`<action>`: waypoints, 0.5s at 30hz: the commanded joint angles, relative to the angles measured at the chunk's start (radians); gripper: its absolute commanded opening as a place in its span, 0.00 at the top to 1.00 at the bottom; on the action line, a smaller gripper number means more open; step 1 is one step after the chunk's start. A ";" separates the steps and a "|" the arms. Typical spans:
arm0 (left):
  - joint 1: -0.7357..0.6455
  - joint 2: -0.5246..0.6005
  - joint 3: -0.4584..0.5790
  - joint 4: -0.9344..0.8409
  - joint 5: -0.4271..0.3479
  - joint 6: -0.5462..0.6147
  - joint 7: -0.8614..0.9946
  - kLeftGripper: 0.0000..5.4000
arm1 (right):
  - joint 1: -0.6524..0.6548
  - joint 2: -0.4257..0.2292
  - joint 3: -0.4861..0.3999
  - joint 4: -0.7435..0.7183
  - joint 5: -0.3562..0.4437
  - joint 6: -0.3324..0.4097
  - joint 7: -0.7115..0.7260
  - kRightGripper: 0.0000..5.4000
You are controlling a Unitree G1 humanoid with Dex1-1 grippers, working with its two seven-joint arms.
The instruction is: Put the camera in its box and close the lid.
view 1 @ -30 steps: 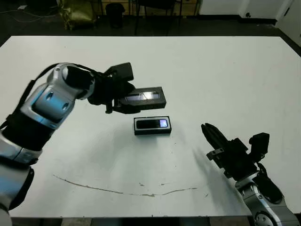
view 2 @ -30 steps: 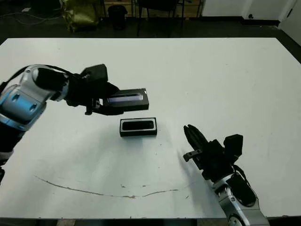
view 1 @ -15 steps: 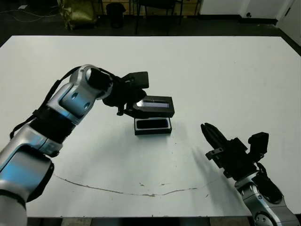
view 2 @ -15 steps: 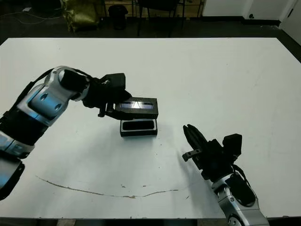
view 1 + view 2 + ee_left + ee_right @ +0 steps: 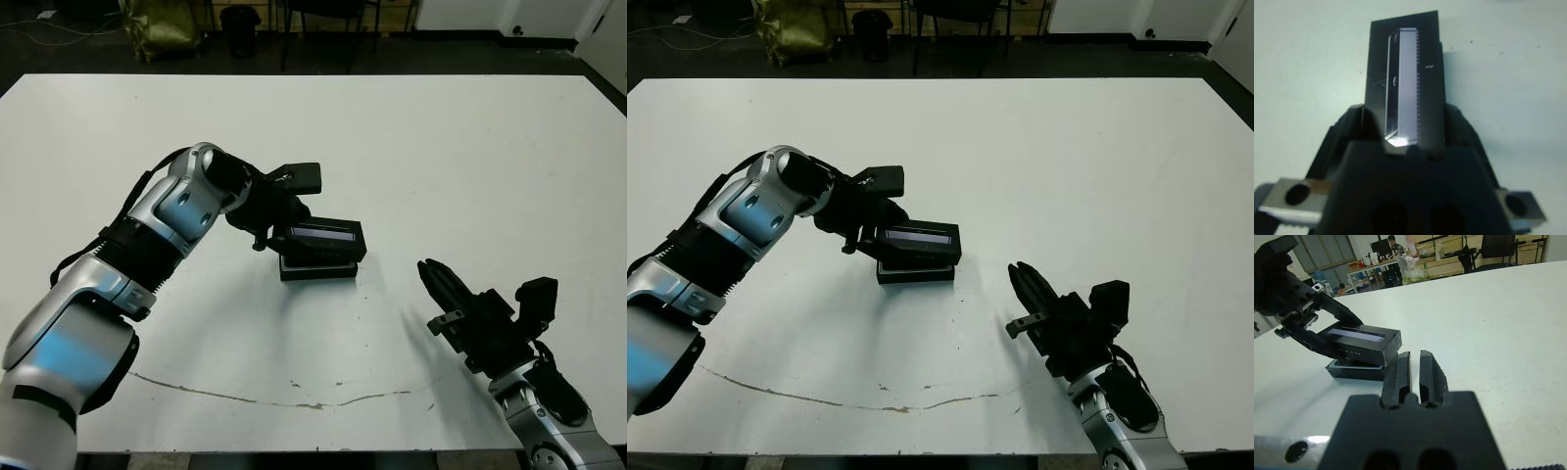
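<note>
lid (image 5: pixel 323 240), flat matte black with a glossy lavender strip, sits tilted atop the shallow rectangular box (image 5: pixel 315 269) mid-table, pinched at one end by the left gripper (image 5: pixel 279 227). right gripper (image 5: pixel 438 282) hovers well apart, its black fingers pressed together, empty.

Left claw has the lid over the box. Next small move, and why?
Probably lower the lid straight down, squaring it first. The left claw holds it just above the box, and in the right wrist view it sits slightly raised and skewed, with a gap at the near edge. The right claw rests apart, not involved.
</note>
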 commanded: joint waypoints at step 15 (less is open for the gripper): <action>-0.019 -0.016 -0.012 0.028 0.026 0.000 -0.044 0.53 | 0.010 0.003 -0.004 0.023 0.006 -0.002 0.005 1.00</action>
